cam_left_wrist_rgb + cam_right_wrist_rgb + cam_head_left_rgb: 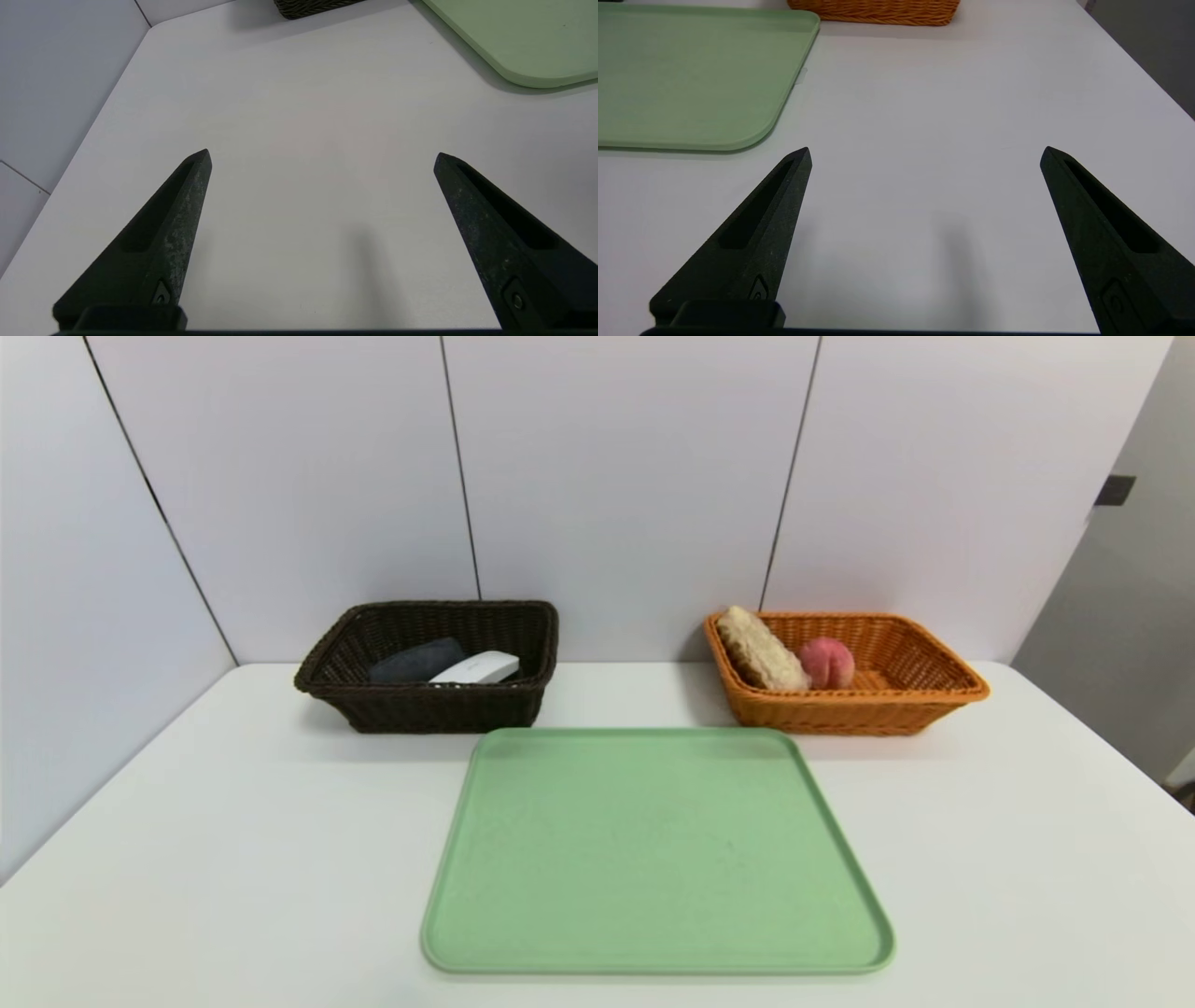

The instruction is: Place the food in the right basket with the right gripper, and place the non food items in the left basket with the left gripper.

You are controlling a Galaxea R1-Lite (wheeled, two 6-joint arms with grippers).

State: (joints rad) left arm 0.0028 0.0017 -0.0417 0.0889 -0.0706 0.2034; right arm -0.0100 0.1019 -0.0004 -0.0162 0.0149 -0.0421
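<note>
Both tools, left (pixel 322 151) and right (pixel 927 148), stand spread and ungripping above the near surface (pixel 233 859). Bread (pixel 761 649) leans on the far-right basket's (pixel 864 714) left rim (a careless nudge could topple it); peach (pixel 827 663) beside.

A plain, panelled work booth, possibly a lab or demonstration space: pale wall panels (pixel 625 476) with thin dark seams enclose a white tabletop (pixel 233 859) on two sides, with a grey surface (pixel 1120 607) beyond its right edge.
</note>
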